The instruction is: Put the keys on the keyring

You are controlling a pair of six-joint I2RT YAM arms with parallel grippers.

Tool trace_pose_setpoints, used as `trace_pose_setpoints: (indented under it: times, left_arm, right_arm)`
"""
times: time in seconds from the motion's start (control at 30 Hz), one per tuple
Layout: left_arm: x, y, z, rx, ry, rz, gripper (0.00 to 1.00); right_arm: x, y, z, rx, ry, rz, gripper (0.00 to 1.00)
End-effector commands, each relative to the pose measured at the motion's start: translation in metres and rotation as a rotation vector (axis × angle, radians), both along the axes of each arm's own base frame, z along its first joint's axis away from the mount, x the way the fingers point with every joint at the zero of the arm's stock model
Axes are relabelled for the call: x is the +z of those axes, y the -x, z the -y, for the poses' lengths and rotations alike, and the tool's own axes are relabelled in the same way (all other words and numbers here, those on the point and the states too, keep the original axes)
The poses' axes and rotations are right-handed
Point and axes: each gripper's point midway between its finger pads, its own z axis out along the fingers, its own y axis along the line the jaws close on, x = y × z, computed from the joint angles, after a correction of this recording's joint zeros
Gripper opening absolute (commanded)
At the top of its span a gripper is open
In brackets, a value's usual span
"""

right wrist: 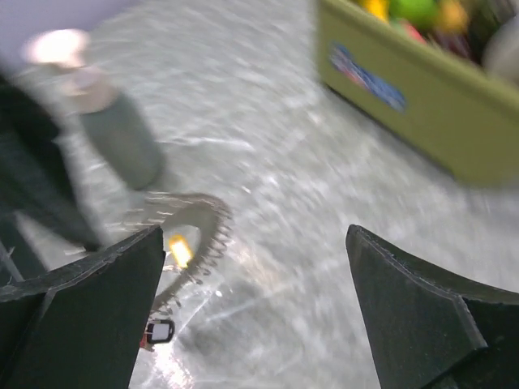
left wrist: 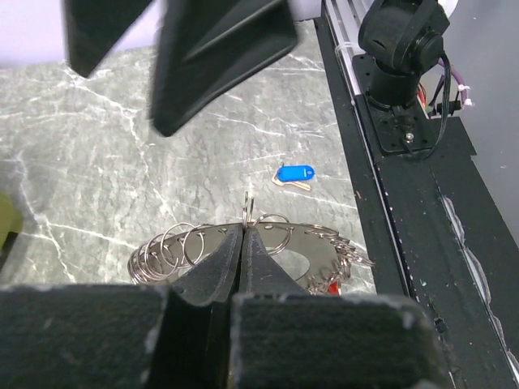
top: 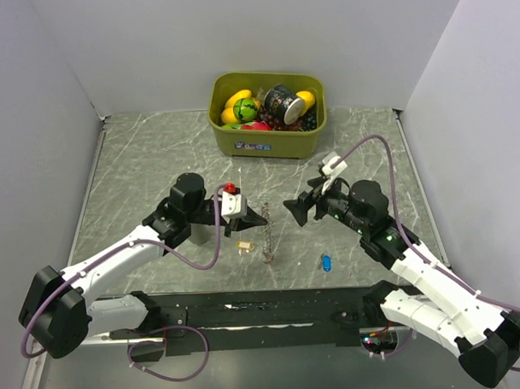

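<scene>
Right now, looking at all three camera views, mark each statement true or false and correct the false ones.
1. The left gripper is shut on the keyring. True.
2. The right gripper is clamped on the blue key. False: its jaws stand wide open and hold nothing.
3. The blue key lies on the table, apart from the keyring. True.
4. The olive-green bin is empty. False: it holds toy fruit and a can.
</scene>
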Motion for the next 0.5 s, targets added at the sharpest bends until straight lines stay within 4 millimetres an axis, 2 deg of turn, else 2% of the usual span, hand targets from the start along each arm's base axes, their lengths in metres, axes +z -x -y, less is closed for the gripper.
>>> trace_pose_setpoints:
  times: [0.0, 0.07, 0.1, 0.23, 0.47]
  left_arm:
    - [0.026, 0.005, -0.001, -0.015, 0.055, 0.086, 0.01]
    - [0.028, 0.006, -0.003, -0.015, 0.056, 0.097, 0.01]
    - [0.029, 0.007, -0.004, -0.015, 0.056, 0.100, 0.01]
    - [0.033, 0.009, -0.006, -0.017, 0.060, 0.110, 0.01]
    - [0.040, 0.018, -0.008, -0.044, 0.097, 0.136, 0.01]
  right_arm:
    - [-0.031, -0.020, 0.049, -0.357, 0.016, -0.234, 1.00]
    - [-0.050, -0.021, 0.060, -0.427, 0.015, -0.332, 1.00]
    - [-0.066, -0.016, 0.066, -0.462, 0.017, -0.404, 1.00]
    - [-0.110, 0.000, 0.082, -0.563, 0.039, -0.574, 0.95]
    - [-0.169, 0.036, 0.090, -0.616, 0.139, -0.841, 0.92]
